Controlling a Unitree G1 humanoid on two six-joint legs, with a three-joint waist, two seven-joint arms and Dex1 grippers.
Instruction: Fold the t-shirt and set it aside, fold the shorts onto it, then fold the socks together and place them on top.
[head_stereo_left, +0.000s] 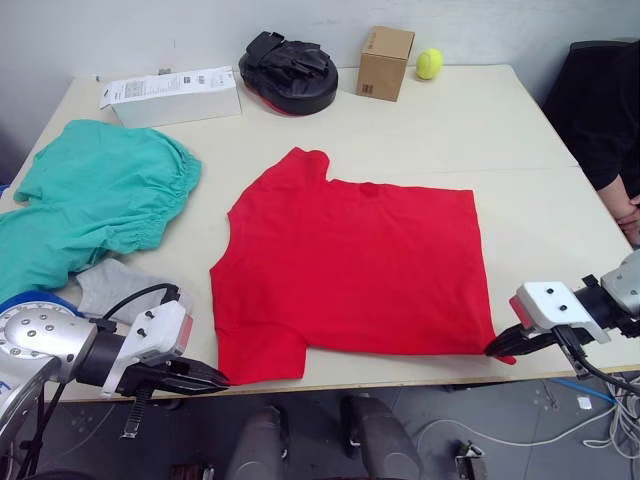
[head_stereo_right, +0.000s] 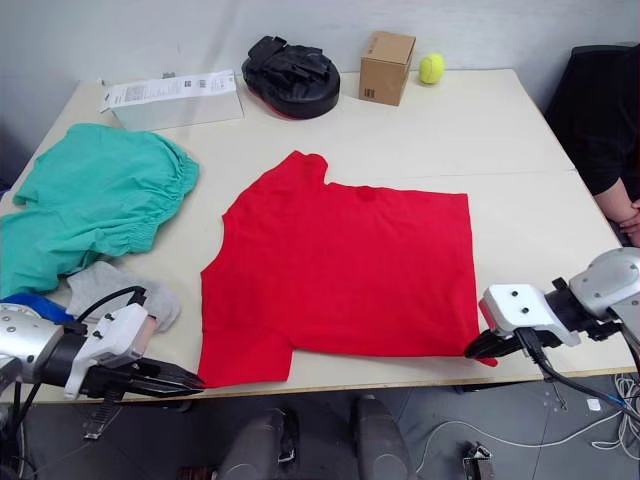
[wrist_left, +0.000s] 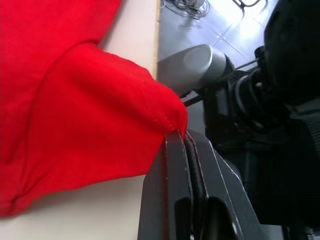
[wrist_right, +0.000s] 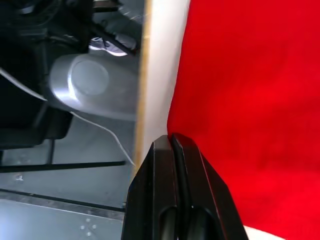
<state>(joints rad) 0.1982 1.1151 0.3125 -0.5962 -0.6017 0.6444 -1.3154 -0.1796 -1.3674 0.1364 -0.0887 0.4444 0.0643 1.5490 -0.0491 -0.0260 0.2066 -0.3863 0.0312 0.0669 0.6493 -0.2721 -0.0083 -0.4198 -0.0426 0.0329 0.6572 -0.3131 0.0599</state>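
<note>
Worktop (head_stereo_left: 500, 130) carries the t-shirt (head_stereo_left: 350, 260), bright red, spread flat near the front edge with its collar toward the left, the teal-green shorts (head_stereo_left: 95, 195) bunched at the far left and the grey socks (head_stereo_left: 110, 285) tucked just beside them. Left hand (head_stereo_left: 215, 377) is clamped on the near sleeve corner and right hand (head_stereo_left: 497, 347) is pinched shut on the near hem corner (wrist views show red cloth caught between the fingertips). Judged step is the first fold: lift both corners evenly, carry them to the far edge together, keep the cloth taut so no crease forms.
</note>
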